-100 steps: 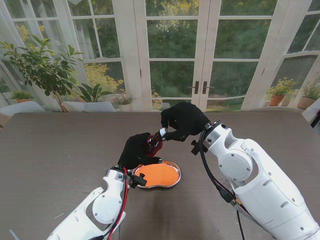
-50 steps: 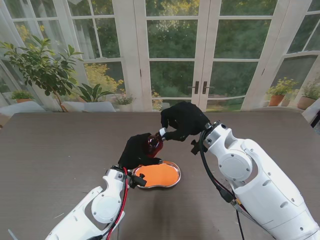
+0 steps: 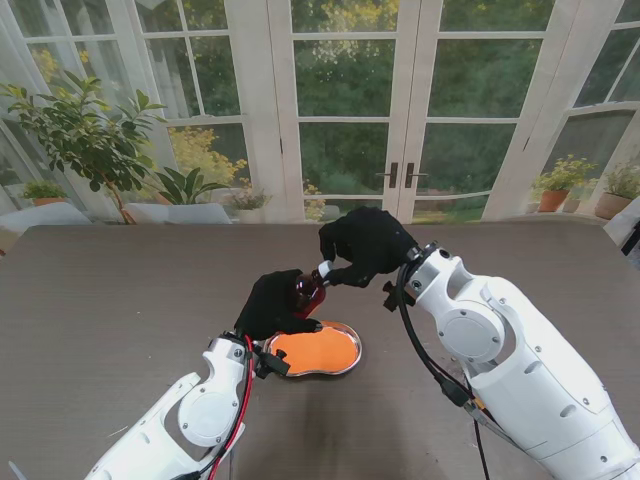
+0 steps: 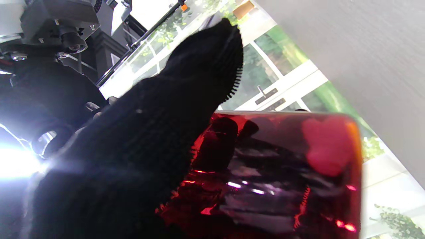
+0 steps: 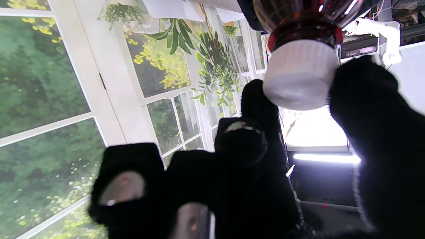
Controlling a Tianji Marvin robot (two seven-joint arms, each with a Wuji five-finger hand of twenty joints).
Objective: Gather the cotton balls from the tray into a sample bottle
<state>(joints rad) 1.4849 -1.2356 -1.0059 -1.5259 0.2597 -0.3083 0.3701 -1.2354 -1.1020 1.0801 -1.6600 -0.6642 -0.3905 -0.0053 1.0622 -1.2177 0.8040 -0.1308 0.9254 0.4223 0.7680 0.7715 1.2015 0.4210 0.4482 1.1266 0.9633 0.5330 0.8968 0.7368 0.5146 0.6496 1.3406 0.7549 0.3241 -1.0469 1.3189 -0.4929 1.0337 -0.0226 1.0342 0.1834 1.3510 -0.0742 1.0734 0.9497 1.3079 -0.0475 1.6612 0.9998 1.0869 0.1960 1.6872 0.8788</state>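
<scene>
The left hand (image 3: 272, 303) grips the dark red sample bottle (image 3: 307, 291), tilted and held clear of the table (image 3: 110, 300) near its centre. The right hand (image 3: 365, 243) pinches the bottle's white cap (image 5: 298, 74) between thumb and fingers (image 5: 257, 103). The tray (image 3: 345, 364), orange inside, lies just nearer to me than the bottle; cotton balls cannot be made out.

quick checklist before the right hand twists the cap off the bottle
1. Left hand holds the bottle: ok.
2. Right hand fingers on the white cap: ok, fingers flank it.
3. Cap on the bottle's neck: ok.
4. Bottle held off the table, over the tray: ok.
5. Cotton balls in the tray: cannot tell, only an orange surface shows.
6. Grip firm enough to resist twisting: cannot tell.
</scene>
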